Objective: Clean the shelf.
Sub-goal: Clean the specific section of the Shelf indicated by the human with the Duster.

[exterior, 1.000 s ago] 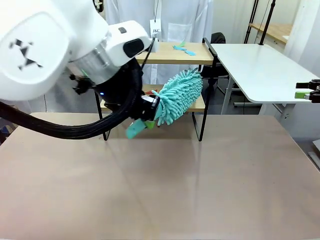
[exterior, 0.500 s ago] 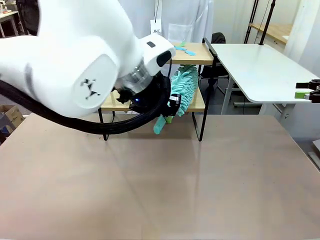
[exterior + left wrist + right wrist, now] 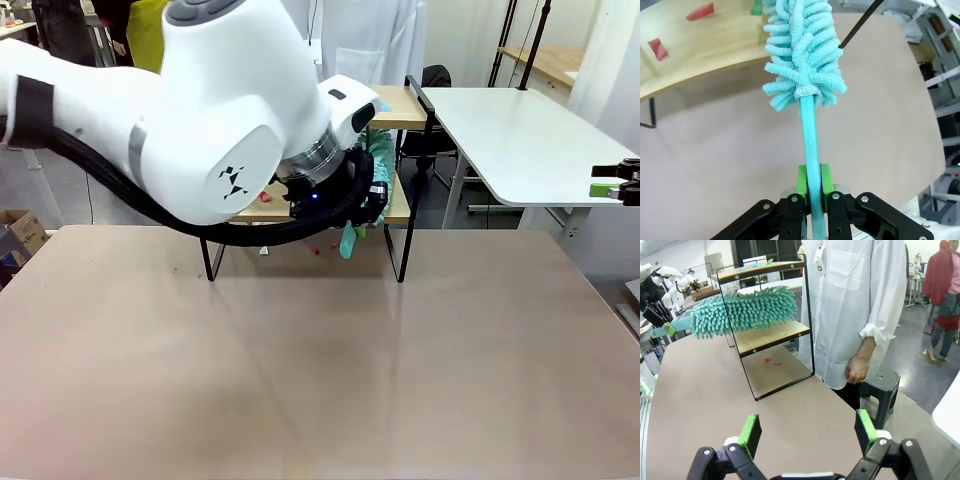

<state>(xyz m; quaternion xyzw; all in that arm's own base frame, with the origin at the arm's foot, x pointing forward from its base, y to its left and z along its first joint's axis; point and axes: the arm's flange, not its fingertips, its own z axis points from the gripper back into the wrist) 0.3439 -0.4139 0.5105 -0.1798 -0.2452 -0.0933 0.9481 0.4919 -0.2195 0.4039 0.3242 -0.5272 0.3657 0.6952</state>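
Observation:
The shelf [image 3: 400, 212] stands at the table's far side, mostly behind my left arm. My left gripper [image 3: 358, 225] is shut on the handle of a teal fluffy duster [image 3: 381, 165], whose head lies along the lower board. In the left wrist view the green pads [image 3: 801, 181] clamp the handle, with the duster head [image 3: 802, 50] over the board [image 3: 695, 47], which carries red scraps [image 3: 700, 11]. The right wrist view shows the shelf [image 3: 772, 336], the duster [image 3: 742, 310] on its lower tier, and my right gripper [image 3: 807, 435] open with nothing in it. That gripper [image 3: 612, 187] hangs at the far right.
Red scraps [image 3: 318, 250] lie on the table under the shelf, also seen as red scraps [image 3: 771, 361]. Small teal scraps [image 3: 757, 261] sit on the top board. A person in a white coat [image 3: 855, 305] stands behind the shelf. A white side table [image 3: 520, 130] is at the right.
My left arm has swung right and pushed the duster head from in front of the shelf onto its lower board. Red scraps now lie on the table beneath. The right gripper has not moved.

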